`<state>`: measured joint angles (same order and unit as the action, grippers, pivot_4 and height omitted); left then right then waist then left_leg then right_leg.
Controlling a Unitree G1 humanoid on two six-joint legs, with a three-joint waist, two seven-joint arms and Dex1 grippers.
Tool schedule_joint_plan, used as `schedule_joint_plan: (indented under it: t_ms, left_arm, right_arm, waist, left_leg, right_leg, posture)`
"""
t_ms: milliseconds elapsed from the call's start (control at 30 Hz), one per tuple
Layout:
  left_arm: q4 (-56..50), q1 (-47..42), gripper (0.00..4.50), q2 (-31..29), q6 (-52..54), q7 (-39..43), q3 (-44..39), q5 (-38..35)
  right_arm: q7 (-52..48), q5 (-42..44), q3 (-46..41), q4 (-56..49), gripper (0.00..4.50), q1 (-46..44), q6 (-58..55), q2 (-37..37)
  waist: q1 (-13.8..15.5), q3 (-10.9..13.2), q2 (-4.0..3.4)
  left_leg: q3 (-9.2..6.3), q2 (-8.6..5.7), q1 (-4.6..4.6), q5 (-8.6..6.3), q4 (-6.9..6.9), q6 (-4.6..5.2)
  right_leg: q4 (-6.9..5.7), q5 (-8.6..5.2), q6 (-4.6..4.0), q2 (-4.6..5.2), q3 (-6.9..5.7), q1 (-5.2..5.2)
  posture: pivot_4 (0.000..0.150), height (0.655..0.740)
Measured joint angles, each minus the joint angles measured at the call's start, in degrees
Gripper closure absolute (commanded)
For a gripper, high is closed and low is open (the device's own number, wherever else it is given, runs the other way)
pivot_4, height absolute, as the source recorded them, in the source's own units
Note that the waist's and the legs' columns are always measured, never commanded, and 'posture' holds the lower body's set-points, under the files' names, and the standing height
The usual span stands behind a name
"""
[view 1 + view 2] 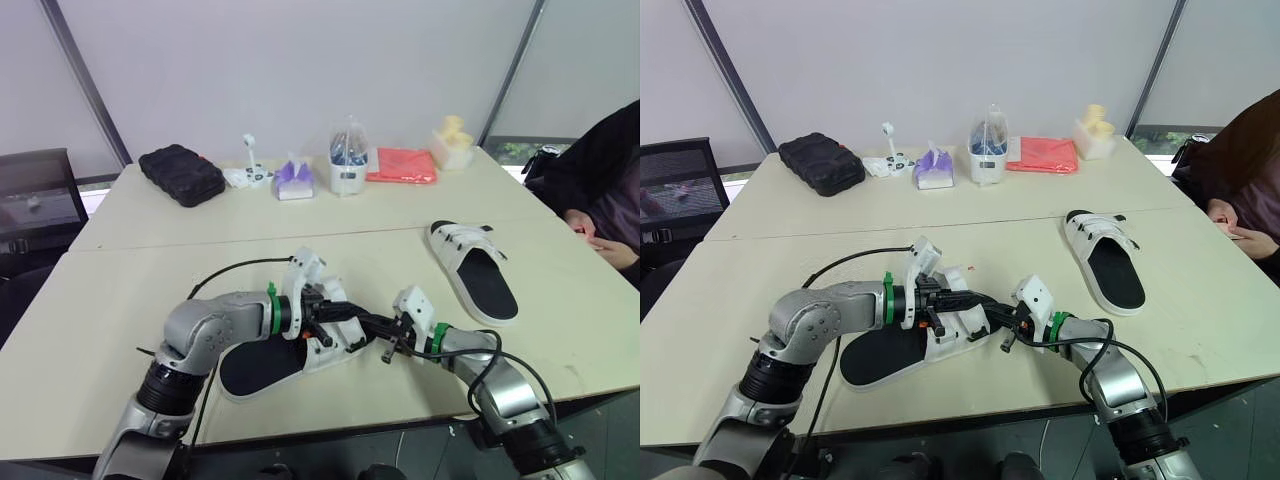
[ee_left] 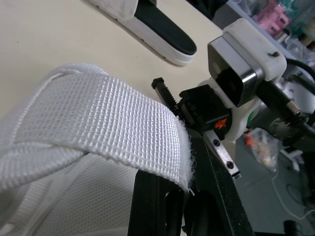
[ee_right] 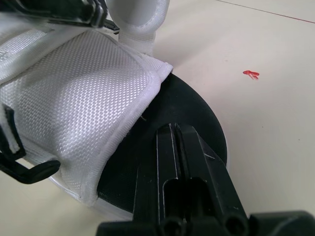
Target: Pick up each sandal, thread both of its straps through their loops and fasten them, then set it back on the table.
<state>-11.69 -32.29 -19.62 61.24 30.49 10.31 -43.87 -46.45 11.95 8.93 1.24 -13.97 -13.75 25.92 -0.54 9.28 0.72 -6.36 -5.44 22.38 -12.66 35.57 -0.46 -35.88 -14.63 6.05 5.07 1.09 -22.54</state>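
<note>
A sandal (image 1: 262,368) with a black sole and white straps lies near the table's front edge. My left gripper (image 1: 350,322) reaches over it from the left and is shut on a white woven strap (image 2: 113,118), holding it up off the sole. Just to the right, my right gripper (image 1: 388,350) points at that sandal, its fingers (image 3: 167,147) shut with nothing between them, hovering over the black sole (image 3: 197,113) beside the white upper (image 3: 83,93). A second sandal (image 1: 472,270) lies flat at the right with its straps across the front.
Along the far edge sit a black case (image 1: 181,174), a purple tissue pack (image 1: 294,180), a clear bag on a white tub (image 1: 348,158), a red cloth (image 1: 401,165) and a yellow item (image 1: 452,140). A person (image 1: 605,190) sits at the right. A chair (image 1: 35,200) stands at the left.
</note>
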Motion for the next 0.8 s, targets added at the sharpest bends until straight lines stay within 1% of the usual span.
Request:
schedule_joint_plan:
  t_ms: [300,567,667,800]
  left_arm:
    - [0.2,-0.7,4.46,-0.5,-1.6,1.4,0.4,4.7]
    - [-0.9,-1.3,4.46,-2.0,-2.0,3.9,2.4,7.2]
    - [-1.0,-2.1,4.46,-2.3,-1.8,3.8,3.5,8.5]
    - [-1.2,-4.1,4.46,-1.8,1.0,1.6,5.3,10.8]
  right_arm:
    - [0.0,0.0,0.0,0.0,4.50,0.0,0.0,-0.1]
    - [0.1,0.0,0.0,0.1,4.50,0.0,0.0,-0.2]
    - [0.1,0.0,0.0,0.1,4.50,0.0,0.0,-0.2]
    - [0.4,0.0,0.0,0.1,4.50,0.2,0.0,-0.5]
  waist:
    - [0.0,0.0,0.01]
    - [-0.1,0.0,0.02]
    - [-0.1,0.0,0.02]
    - [-0.1,0.0,0.02]
  left_leg:
    - [0.00,0.03,0.00,0.00,-0.09,0.00]
    - [0.00,0.05,0.00,0.01,-0.21,0.00]
    - [0.00,0.06,0.00,0.01,-0.24,0.01]
    - [0.00,0.06,0.00,0.01,-0.27,0.01]
  right_leg:
    - [0.09,0.00,0.00,-0.01,-0.01,-0.02]
    - [0.13,0.00,0.01,-0.02,-0.01,-0.06]
    - [0.15,0.01,0.01,-0.02,-0.01,-0.07]
    - [0.20,0.01,0.02,-0.03,-0.01,-0.06]
  posture:
    - [0.150,0.7400]
    - [0.150,0.7400]
    - [0.150,0.7400]
    - [0.150,0.7400]
